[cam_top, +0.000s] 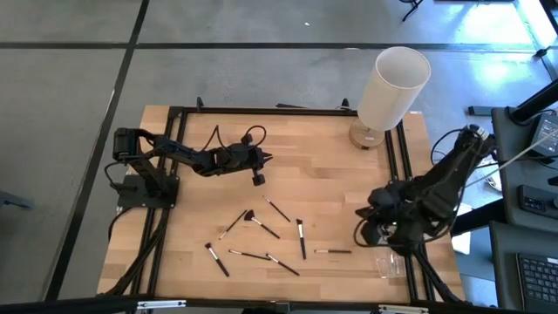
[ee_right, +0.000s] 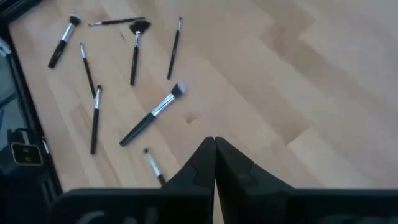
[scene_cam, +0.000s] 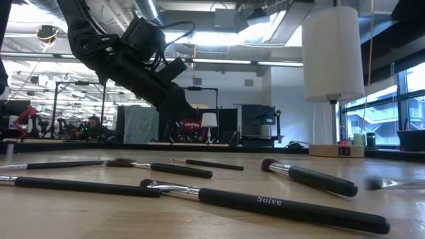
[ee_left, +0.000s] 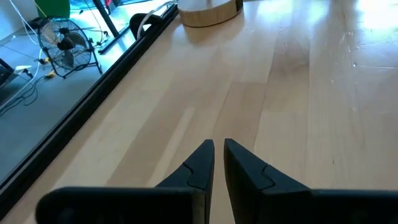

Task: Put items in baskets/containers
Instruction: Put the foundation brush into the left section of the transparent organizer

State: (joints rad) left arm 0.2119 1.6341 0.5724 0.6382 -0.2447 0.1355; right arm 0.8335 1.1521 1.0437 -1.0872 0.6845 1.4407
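Several thin makeup brushes (cam_top: 301,237) lie flat and scattered on the near middle of the wooden table; the right wrist view shows them too, the brushes (ee_right: 152,115) lying ahead of the fingers. The small clear box (cam_top: 390,264) sits on the table by the near right corner, beside the right arm. My left gripper (cam_top: 261,158) hovers shut over the far left part of the table, away from the brushes, with nothing between its fingers (ee_left: 219,148). My right gripper (cam_top: 366,215) is shut and holds nothing (ee_right: 214,143), raised just right of the brushes.
A tall white cylinder on a round wooden base (cam_top: 392,83) stands at the far right corner. A black frame rail (cam_top: 166,218) borders the table. Bare wood lies between the two grippers (cam_top: 323,166). In the low view, brushes (scene_cam: 265,202) fill the foreground.
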